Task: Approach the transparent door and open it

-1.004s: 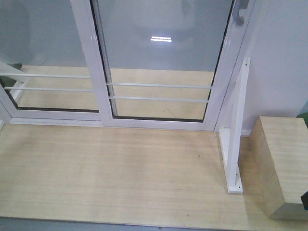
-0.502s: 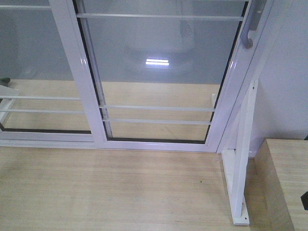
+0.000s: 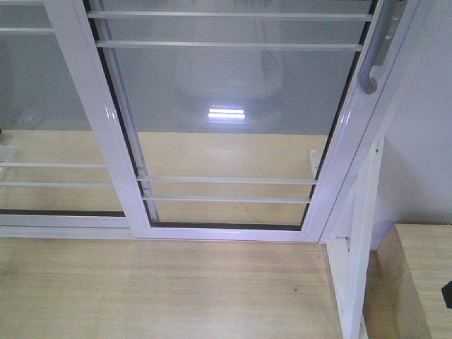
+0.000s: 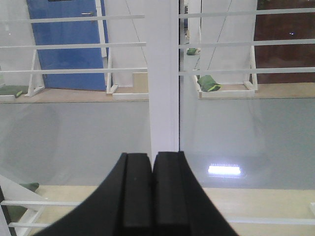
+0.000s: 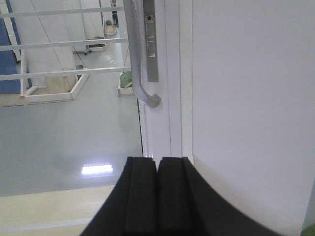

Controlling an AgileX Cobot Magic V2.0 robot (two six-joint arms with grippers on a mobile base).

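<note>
At the far left of the front view stands a white-framed glass panel [image 3: 42, 106] with thin white bars across it. Just right of it, overlapping at the middle upright, is the transparent door [image 3: 226, 113], a tall clear pane in a white frame with pairs of thin white bars near its top and bottom. Its curved silver-grey handle [image 3: 374, 63] sits on the right-hand upright, close beside the outer frame. A light wooden floor [image 3: 162, 289] runs along the foot of both panes. Right of the door stands a white post [image 3: 357, 247], and beyond that a wooden box [image 3: 417, 275] at the frame's edge. In the left wrist view the left hand [image 4: 151, 162] has its black fingers pressed together with nothing between them, pointing at the white upright [image 4: 163, 73] between the two panes and apart from it. In the right wrist view the right hand [image 5: 157, 164] is likewise pressed together and holds nothing. The handle [image 5: 140, 59] hangs above it and slightly left, untouched, with a plain white wall [image 5: 251, 88] to the right.
</note>
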